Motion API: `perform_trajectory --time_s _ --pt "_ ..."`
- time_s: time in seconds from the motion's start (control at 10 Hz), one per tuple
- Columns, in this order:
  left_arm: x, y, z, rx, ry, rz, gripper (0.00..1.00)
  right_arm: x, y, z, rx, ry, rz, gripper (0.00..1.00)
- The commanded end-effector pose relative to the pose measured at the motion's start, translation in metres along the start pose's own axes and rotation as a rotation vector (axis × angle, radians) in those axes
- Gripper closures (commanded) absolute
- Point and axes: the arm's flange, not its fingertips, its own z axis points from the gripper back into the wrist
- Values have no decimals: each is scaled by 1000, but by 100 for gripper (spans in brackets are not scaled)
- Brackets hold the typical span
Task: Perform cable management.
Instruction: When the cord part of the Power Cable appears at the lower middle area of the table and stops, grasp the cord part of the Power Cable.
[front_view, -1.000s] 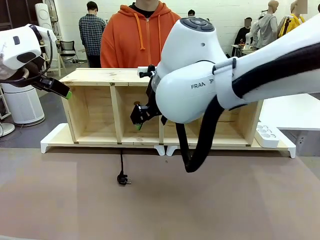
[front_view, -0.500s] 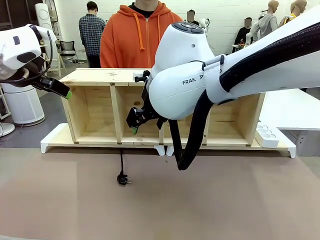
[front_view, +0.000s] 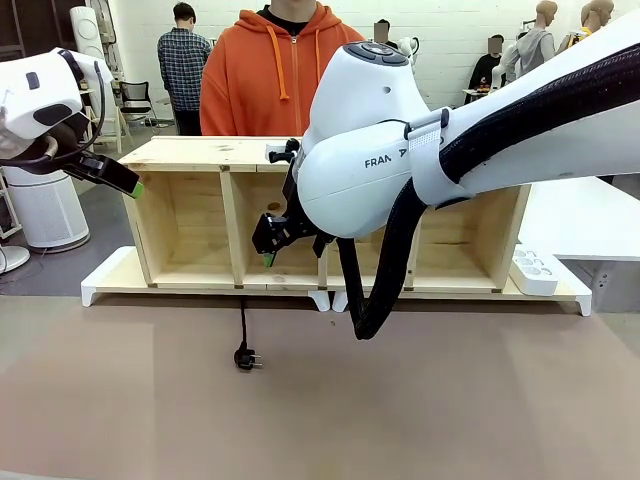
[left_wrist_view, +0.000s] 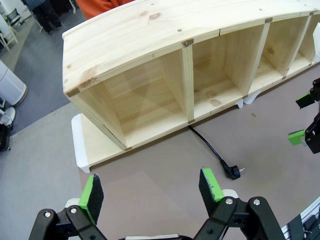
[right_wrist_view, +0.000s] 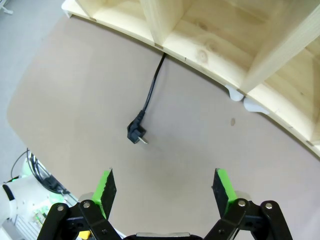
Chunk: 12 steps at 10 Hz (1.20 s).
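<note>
right gripper hangs over the cable and its plug on the worktop, jaws wide and empty. left gripper same, facing the wooden shelf.

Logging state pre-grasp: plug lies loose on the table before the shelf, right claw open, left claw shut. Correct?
No: the left claw is open, pads wide apart with nothing between them, per the left wrist view. The rest holds: the plug lies loose on the table before the shelf, and the right claw is open.
</note>
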Motion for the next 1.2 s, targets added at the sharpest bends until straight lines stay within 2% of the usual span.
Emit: perform_trajectory --time_s 0.0,0.7,0.9,1.1 --pt "0 0 -1 5 -8 11 0 -1 0 0 1 -9 -2 0" --pt "0 0 -1 5 -8 11 0 33 35 -37 66 91 93 0" --pt "0 0 -1 5 -8 11 0 35 42 -63 33 94 75 0" --pt "0 0 -1 5 -8 11 0 37 41 -99 -10 145 37 0"
